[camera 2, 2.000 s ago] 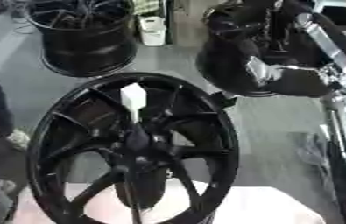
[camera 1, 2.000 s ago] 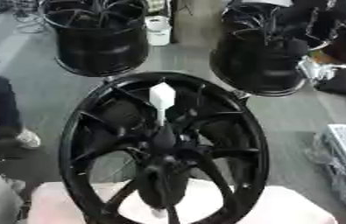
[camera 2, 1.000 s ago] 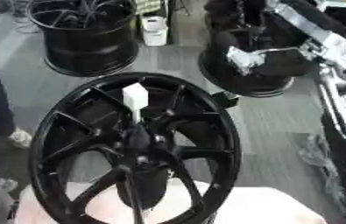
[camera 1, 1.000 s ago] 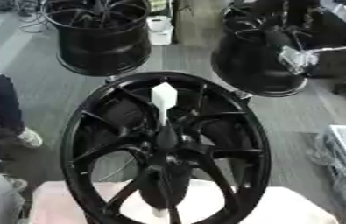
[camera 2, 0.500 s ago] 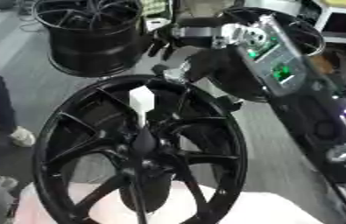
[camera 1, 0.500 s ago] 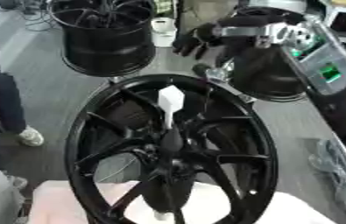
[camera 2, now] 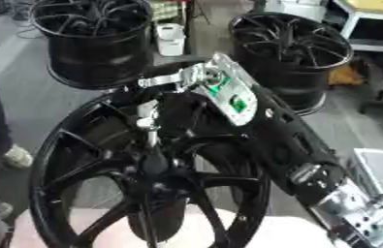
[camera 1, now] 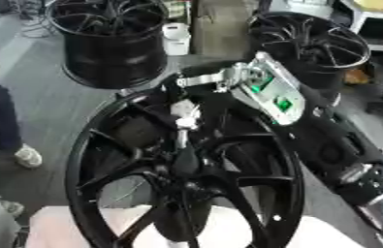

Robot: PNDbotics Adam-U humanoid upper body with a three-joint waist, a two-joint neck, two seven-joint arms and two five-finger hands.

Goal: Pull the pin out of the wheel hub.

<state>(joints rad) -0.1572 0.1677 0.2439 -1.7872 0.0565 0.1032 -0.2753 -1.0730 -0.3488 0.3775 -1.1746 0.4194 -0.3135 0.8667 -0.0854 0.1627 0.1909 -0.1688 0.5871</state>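
Since half a second ago my right arm has swung down from the upper right, and its black hand [camera 1: 173, 99] now sits over the white head of the pin, where before it hung above the wheel's far rim. From the left eye, the large black spoked alloy wheel [camera 1: 88, 160] lies face up in front of me, and the white-headed metal pin [camera 1: 183, 127] rises from its hub; only a pale patch of the head and the thin shaft below it show under my hand. My fingers are curled around that head, though I can't make out each contact against the dark spokes. The forearm, black with a silver bracket and a green circuit board, runs away to the lower right. From the right eye, the same hand [camera 2: 143, 99] closes over the top of the pin [camera 2: 150, 130], whose shaft still goes down into the hub at the wheel [camera 2: 50, 164] centre. Two more black wheels stand on the grey floor behind, one at upper left [camera 2: 92, 43] and one at upper right [camera 2: 292, 48].
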